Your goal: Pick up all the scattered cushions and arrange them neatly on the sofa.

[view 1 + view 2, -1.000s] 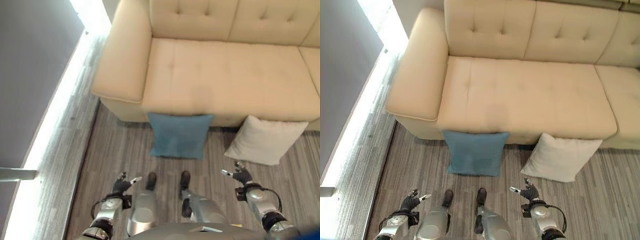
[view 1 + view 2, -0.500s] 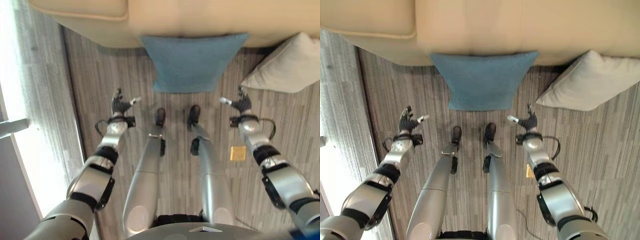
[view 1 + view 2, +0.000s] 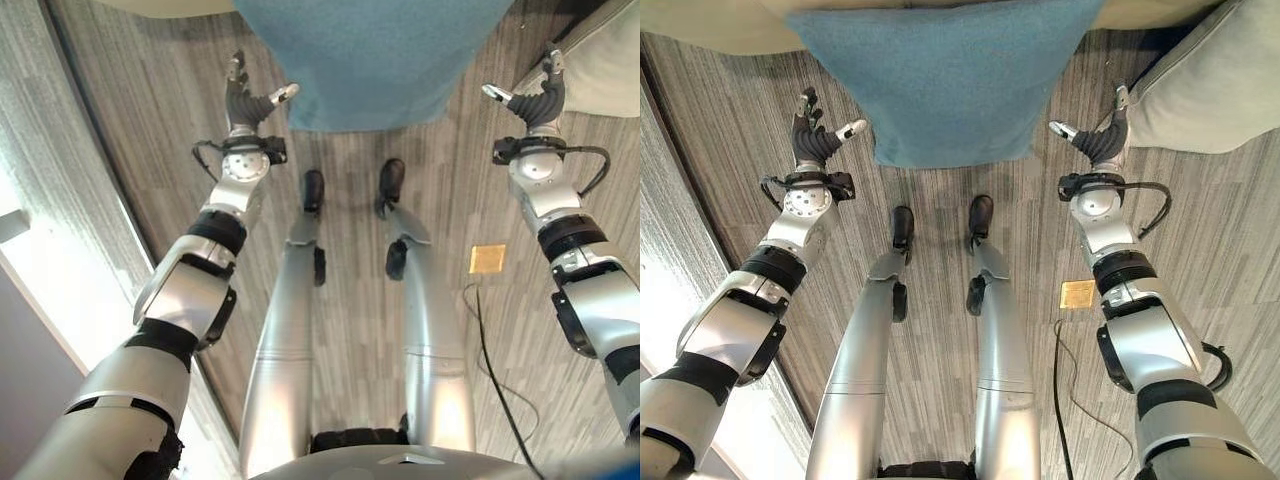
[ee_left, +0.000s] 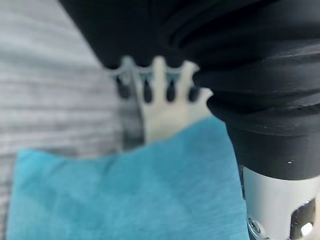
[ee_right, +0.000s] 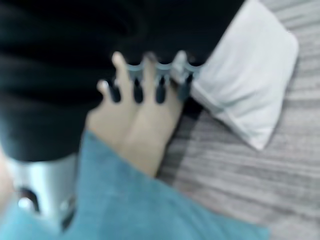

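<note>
In the left eye view, the blue cushion [image 3: 375,60] lay on the floor [image 3: 130,130], leaning up toward the sofa's front edge. The left hand [image 3: 243,100] hovered just beside the cushion's left lower corner, its fingers relaxed and spread, holding nothing. The right hand [image 3: 537,100] hung between the blue cushion and the white cushion [image 3: 610,65], fingers likewise apart and empty. A small yellow square [image 3: 487,259] sat on the floor beside the right forearm.

In the right eye view, the sofa [image 3: 710,25] ran along the far edge of the floor, with the blue cushion resting against its base and the white cushion near it on the right.

In the left wrist view, the hand's dark-tipped fingers [image 4: 159,80] stood straight and apart above the blue cushion.

In the right wrist view, the fingers [image 5: 150,80] were straight and apart, the white cushion just past them on the floor.
</note>
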Motion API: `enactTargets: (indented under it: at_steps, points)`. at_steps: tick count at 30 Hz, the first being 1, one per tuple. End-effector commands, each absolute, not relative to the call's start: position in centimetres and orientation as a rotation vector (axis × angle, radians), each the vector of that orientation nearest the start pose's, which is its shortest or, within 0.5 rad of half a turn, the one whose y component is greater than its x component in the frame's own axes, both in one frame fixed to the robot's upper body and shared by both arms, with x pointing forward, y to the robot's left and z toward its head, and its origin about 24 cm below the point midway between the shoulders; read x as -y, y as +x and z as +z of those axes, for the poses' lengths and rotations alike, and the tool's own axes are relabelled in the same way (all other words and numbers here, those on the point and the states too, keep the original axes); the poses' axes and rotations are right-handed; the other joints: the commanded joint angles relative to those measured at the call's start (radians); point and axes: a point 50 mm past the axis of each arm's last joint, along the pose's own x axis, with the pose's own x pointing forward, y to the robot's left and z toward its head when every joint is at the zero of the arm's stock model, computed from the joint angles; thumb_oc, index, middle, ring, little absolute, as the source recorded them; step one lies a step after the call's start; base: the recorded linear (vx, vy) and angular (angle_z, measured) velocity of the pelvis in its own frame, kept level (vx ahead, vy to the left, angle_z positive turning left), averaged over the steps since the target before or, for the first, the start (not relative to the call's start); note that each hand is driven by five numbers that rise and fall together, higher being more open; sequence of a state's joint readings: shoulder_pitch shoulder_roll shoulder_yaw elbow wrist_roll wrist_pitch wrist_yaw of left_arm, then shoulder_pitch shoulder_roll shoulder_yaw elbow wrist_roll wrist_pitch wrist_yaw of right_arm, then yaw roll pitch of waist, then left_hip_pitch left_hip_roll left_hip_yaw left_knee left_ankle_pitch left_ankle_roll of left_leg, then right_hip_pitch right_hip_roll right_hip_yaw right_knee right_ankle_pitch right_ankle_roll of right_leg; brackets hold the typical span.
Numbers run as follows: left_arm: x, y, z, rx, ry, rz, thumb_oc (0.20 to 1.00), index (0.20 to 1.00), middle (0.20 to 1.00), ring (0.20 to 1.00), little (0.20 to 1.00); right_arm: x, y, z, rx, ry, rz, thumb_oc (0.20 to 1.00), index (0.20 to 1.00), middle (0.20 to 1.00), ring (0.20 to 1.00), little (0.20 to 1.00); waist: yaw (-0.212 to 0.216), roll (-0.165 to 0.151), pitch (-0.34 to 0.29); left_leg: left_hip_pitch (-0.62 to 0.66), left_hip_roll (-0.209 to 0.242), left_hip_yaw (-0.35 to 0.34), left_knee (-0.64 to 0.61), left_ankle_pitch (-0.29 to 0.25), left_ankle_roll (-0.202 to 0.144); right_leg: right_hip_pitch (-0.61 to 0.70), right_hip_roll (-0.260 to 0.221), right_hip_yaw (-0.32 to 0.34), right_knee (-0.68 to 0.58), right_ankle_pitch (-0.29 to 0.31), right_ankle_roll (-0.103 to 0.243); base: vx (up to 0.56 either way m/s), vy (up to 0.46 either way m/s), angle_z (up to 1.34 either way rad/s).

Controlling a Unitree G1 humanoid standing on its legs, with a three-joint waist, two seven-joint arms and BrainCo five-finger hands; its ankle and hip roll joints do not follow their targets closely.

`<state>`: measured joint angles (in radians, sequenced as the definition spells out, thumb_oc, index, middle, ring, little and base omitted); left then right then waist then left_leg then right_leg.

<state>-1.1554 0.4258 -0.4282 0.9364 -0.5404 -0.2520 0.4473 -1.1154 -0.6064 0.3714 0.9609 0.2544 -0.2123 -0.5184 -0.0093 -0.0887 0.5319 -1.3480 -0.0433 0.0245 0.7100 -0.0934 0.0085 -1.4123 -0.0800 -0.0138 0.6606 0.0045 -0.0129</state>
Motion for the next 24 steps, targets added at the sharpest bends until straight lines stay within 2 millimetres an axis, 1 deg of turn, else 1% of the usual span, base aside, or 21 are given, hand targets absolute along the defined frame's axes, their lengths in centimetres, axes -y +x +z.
enactTargets:
  at_steps: [1, 3, 4, 6, 7, 8, 12, 13, 14, 17, 18, 19, 20, 21, 22, 23, 24]
  points:
    - [-17.9, 40.7, 21.6, 0.384, 0.012, 0.311, 1.0, 1.0, 1.0, 1.0, 1.0, 24.6, 39.4, 22.7, 0.425, -0.417, -0.497, 1.0, 1.0, 1.0, 1.0, 1.0, -0.013, 0.063, -0.062, 0.04, 0.019, -0.063, -0.08, 0.024, -0.03, 0.086, -0.023, 0.031, 0.061, -0.116, 0.081, 0.0, 0.0, 0.0]
    - [-17.5, 40.8, 22.9, 0.419, 0.028, 0.3, 1.0, 1.0, 1.0, 1.0, 1.0, 24.3, 39.6, 23.8, 0.452, -0.428, -0.487, 1.0, 1.0, 1.0, 1.0, 1.0, -0.012, 0.063, -0.058, 0.011, 0.017, -0.061, -0.069, 0.025, -0.031, 0.059, -0.021, 0.031, 0.07, -0.115, 0.082, 0.0, -0.015, -0.01]
    - [-17.0, 40.9, 23.8, 0.438, 0.034, 0.288, 1.0, 1.0, 1.0, 1.0, 1.0, 24.0, 39.7, 24.7, 0.474, -0.428, -0.477, 1.0, 1.0, 1.0, 1.0, 1.0, -0.013, 0.062, -0.057, -0.005, 0.016, -0.06, -0.063, 0.025, -0.032, 0.044, -0.019, 0.032, 0.075, -0.116, 0.082, 0.0, -0.035, -0.03]
    - [-16.6, 41.0, 25.2, 0.471, 0.049, 0.279, 1.0, 1.0, 1.0, 1.0, 1.0, 23.5, 39.9, 25.9, 0.501, -0.435, -0.465, 1.0, 1.0, 1.0, 1.0, 1.0, -0.014, 0.065, -0.053, -0.036, 0.014, -0.059, -0.051, 0.029, -0.032, 0.012, -0.018, 0.031, 0.09, -0.116, 0.082, 0.01, -0.016, -0.01]
    - [-16.6, 41.0, 25.3, 0.473, 0.048, 0.279, 1.0, 1.0, 1.0, 1.0, 1.0, 23.5, 39.9, 26.0, 0.502, -0.435, -0.465, 1.0, 1.0, 1.0, 1.0, 1.0, -0.015, 0.065, -0.054, -0.039, 0.014, -0.059, -0.05, 0.029, -0.032, 0.009, -0.019, 0.031, 0.091, -0.117, 0.082, 0.02, -0.013, 0.03]
    - [-15.8, 41.1, 26.7, 0.508, 0.062, 0.263, 1.0, 1.0, 1.0, 1.0, 1.0, 22.7, 40.2, 27.1, 0.523, -0.449, -0.448, 1.0, 1.0, 1.0, 1.0, 1.0, -0.011, 0.067, -0.053, -0.067, 0.01, -0.06, -0.046, 0.032, -0.031, -0.02, -0.017, 0.031, 0.102, -0.114, 0.085, 0.0, 0.0, 0.0]
    - [-14.2, 41.0, 28.8, 0.562, 0.077, 0.226, 1.0, 1.0, 1.0, 1.0, 1.0, 21.4, 40.5, 29.0, 0.556, -0.476, -0.422, 1.0, 1.0, 1.0, 1.0, 1.0, -0.003, 0.071, -0.052, -0.116, 0.008, -0.059, -0.028, 0.035, -0.026, -0.057, -0.015, 0.03, 0.114, -0.108, 0.089, 0.0, -0.013, -0.03]
    - [-14.2, 41.0, 28.9, 0.563, 0.077, 0.226, 1.0, 1.0, 1.0, 1.0, 1.0, 21.4, 40.5, 29.0, 0.557, -0.476, -0.422, 1.0, 1.0, 1.0, 1.0, 1.0, -0.003, 0.072, -0.052, -0.118, 0.008, -0.059, -0.027, 0.035, -0.026, -0.059, -0.015, 0.03, 0.115, -0.109, 0.089, 0.0, 0.0, 0.0]
    - [-13.6, 41.0, 29.3, 0.573, 0.079, 0.213, 1.0, 1.0, 1.0, 1.0, 1.0, 20.7, 40.6, 29.7, 0.573, -0.475, -0.408, 1.0, 1.0, 1.0, 1.0, 1.0, -0.002, 0.074, -0.053, -0.131, 0.005, -0.06, -0.019, 0.036, -0.024, -0.071, -0.014, 0.029, 0.124, -0.109, 0.089, 0.0, 0.0, 0.0]
    - [-13.1, 41.0, 30.4, 0.59, 0.088, 0.207, 1.0, 1.0, 1.0, 1.0, 1.0, 19.2, 40.8, 31.0, 0.606, -0.485, -0.371, 1.0, 1.0, 1.0, 1.0, 1.0, 0.001, 0.076, -0.059, -0.15, 0.007, -0.061, -0.015, 0.04, -0.025, -0.091, -0.012, 0.027, 0.13, -0.109, 0.088, 0.01, -0.014, 0.02]
    - [-12.5, 40.9, 31.2, 0.606, 0.089, 0.199, 1.0, 1.0, 1.0, 1.0, 1.0, 17.9, 40.9, 31.8, 0.626, -0.491, -0.342, 1.0, 1.0, 1.0, 1.0, 1.0, 0.006, 0.078, -0.06, -0.163, 0.005, -0.066, -0.013, 0.045, -0.026, -0.104, -0.012, 0.025, 0.136, -0.108, 0.09, 0.0, 0.0, 0.0]
    - [-12.0, 40.8, 31.6, 0.615, 0.079, 0.188, 1.0, 1.0, 1.0, 1.0, 1.0, 17.2, 40.9, 32.1, 0.637, -0.487, -0.325, 1.0, 1.0, 1.0, 1.0, 1.0, 0.007, 0.079, -0.062, -0.17, 0.004, -0.067, -0.014, 0.047, -0.026, -0.11, -0.012, 0.023, 0.137, -0.108, 0.09, 0.0, 0.0, 0.0]
    - [-12.0, 40.8, 31.6, 0.616, 0.079, 0.188, 1.0, 1.0, 1.0, 1.0, 1.0, 17.2, 40.9, 32.2, 0.638, -0.487, -0.325, 1.0, 1.0, 1.0, 1.0, 1.0, 0.007, 0.08, -0.062, -0.172, 0.004, -0.067, -0.013, 0.047, -0.026, -0.112, -0.012, 0.023, 0.137, -0.108, 0.09, 0.0, 0.0, 0.0]
    - [-11.7, 40.8, 31.9, 0.624, 0.073, 0.178, 1.0, 1.0, 1.0, 1.0, 1.0, 16.6, 40.9, 32.6, 0.649, -0.479, -0.311, 1.0, 1.0, 1.0, 1.0, 1.0, 0.008, 0.08, -0.063, -0.177, 0.004, -0.067, -0.013, 0.049, -0.027, -0.116, -0.013, 0.023, 0.138, -0.108, 0.09, 0.0, 0.0, 0.0]
    - [-10.7, 40.4, 32.8, 0.652, 0.026, 0.143, 1.0, 1.0, 1.0, 1.0, 1.0, 14.8, 40.8, 33.3, 0.679, -0.446, -0.26, 1.0, 1.0, 1.0, 1.0, 1.0, 0.012, 0.083, -0.066, -0.187, 0.001, -0.065, -0.011, 0.052, -0.027, -0.128, -0.011, 0.02, 0.146, -0.11, 0.09, 0.0, 0.0, 0.0]
    - [-10.6, 40.4, 32.8, 0.655, 0.017, 0.137, 1.0, 1.0, 1.0, 1.0, 1.0, 14.4, 40.7, 33.4, 0.685, -0.444, -0.25, 1.0, 1.0, 1.0, 1.0, 1.0, 0.012, 0.083, -0.069, -0.19, 0.002, -0.065, -0.011, 0.053, -0.027, -0.131, -0.011, 0.02, 0.147, -0.111, 0.09, 0.0, 0.0, 0.0]
    - [-10.2, 40.2, 32.9, 0.667, -0.011, 0.114, 1.0, 1.0, 1.0, 1.0, 1.0, 13.4, 40.6, 33.6, 0.702, -0.437, -0.218, 1.0, 1.0, 1.0, 1.0, 1.0, 0.015, 0.084, -0.071, -0.192, 0.0, -0.066, -0.011, 0.054, -0.028, -0.134, -0.01, 0.018, 0.147, -0.112, 0.089, 0.0, 0.0, 0.0]
